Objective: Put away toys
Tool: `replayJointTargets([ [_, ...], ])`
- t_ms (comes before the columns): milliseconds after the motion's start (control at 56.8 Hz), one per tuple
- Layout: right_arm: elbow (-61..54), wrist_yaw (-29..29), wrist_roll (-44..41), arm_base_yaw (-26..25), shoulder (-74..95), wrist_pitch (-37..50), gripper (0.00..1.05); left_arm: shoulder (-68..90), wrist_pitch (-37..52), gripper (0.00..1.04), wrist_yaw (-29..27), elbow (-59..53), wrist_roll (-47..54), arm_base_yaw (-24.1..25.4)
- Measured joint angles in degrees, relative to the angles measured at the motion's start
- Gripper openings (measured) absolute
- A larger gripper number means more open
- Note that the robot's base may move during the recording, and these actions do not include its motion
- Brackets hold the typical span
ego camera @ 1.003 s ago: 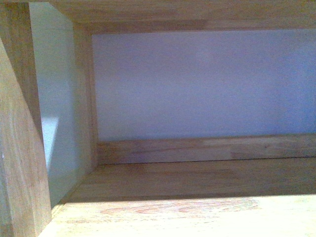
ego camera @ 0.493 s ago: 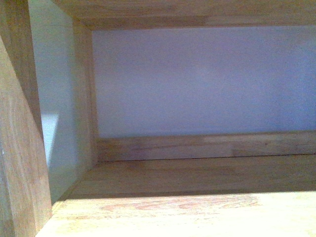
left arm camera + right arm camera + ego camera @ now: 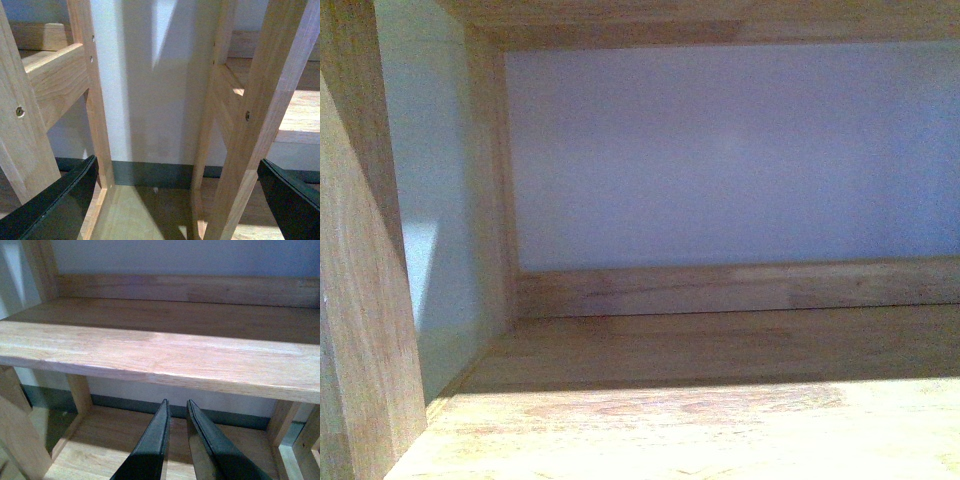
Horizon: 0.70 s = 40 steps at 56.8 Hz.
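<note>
While my front view has tilted slightly downward, shelf (image 3: 720, 345) holds nothing; left gripper (image 3: 175, 200) spread wide, right gripper (image 3: 176, 415) nearly closed, both empty.

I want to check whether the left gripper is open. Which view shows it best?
The left wrist view: the left gripper has its two dark fingers far apart at the picture's edges, with nothing between them but the wooden shelf frame beyond. The front view shows only the shelf, no arm. The right wrist view shows the right gripper, nearly closed.
</note>
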Motion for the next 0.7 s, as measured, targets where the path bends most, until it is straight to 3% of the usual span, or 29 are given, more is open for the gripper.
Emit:
replayJointTargets([
  [511, -2.2, 0.0, 0.0, 0.0, -2.5, 0.3, 0.16, 0.0, 0.0, 0.99, 0.0, 0.0, 0.0, 0.0],
  [704, -2.2, 0.0, -0.1, 0.0, -2.5, 0.3, 0.42, 0.0, 0.0, 0.99, 0.0, 0.0, 0.0, 0.0],
])
